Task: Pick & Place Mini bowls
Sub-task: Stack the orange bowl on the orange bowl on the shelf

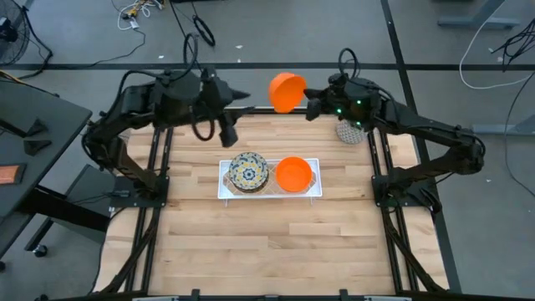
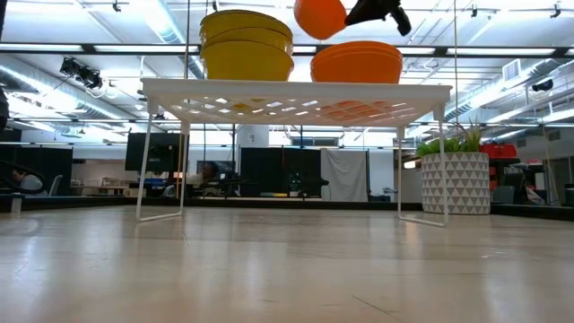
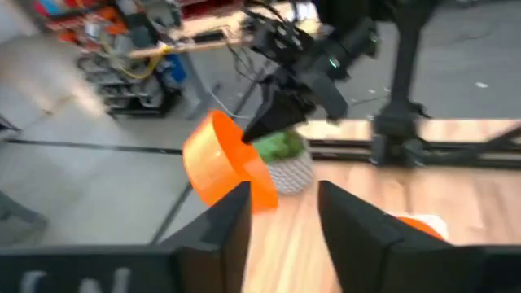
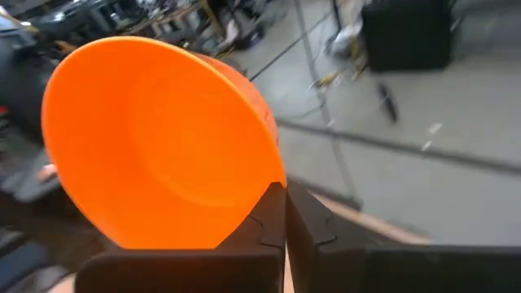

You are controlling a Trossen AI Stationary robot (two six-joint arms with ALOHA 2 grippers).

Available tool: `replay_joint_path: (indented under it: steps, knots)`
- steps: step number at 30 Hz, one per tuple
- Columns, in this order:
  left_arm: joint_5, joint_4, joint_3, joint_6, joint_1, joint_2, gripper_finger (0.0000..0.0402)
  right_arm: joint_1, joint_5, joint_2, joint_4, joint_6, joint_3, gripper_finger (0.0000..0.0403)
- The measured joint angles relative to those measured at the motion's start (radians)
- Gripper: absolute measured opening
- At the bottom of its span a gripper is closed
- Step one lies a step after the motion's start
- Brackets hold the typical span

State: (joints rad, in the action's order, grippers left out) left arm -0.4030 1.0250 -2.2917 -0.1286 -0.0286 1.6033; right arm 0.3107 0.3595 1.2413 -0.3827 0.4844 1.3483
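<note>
Grey workshop floor with loose cables surrounds a pale wooden bench [image 1: 276,242]. Near the bench's middle, toward its far edge, stands a white wire rack [image 1: 269,193]. On the rack sit two stacks of mini bowls side by side: floral-patterned bowls [image 1: 248,170] toward the left arm's side, with yellow outer walls in the low view, and plain orange bowls [image 1: 293,174] toward the right arm's side.

Above the bench's far edge, the right gripper [image 1: 308,102] holds a single orange bowl [image 1: 287,92] tipped on its side in the air, its jaws pressed together on the bowl's rim. The left gripper [image 1: 244,97] hangs level with it just across the held bowl, jaws apart with nothing between them. A potted green plant [image 1: 350,130] in a patterned white pot stands near the far right corner.
</note>
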Motion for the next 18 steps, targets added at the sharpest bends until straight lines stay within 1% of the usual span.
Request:
replay_joint_path:
  steps: [2,4,8,9,11,18]
  knots:
    - [0.025,0.046,0.002,0.014,0.011,-0.019,0.012,-0.001,-0.049,-0.016,-0.037,0.058,0.0,0.0]
    - [0.058,0.051,-0.001,0.017,0.023,-0.027,0.0085,-0.004,-0.096,-0.029,-0.063,0.097,0.0,0.0]
    - [0.113,0.078,0.001,0.053,0.041,-0.045,0.0015,-0.026,-0.172,-0.037,-0.083,0.141,0.0,0.0]
    - [0.123,0.085,0.002,0.067,0.046,-0.054,0.0009,-0.031,-0.193,-0.038,-0.086,0.15,0.0,0.0]
    - [0.139,0.103,0.002,0.078,0.056,-0.065,0.0008,-0.046,-0.234,-0.039,-0.088,0.177,0.0,0.0]
    - [0.149,0.17,0.003,0.101,0.092,-0.087,0.0003,-0.095,-0.351,-0.039,-0.101,0.287,0.0,0.0]
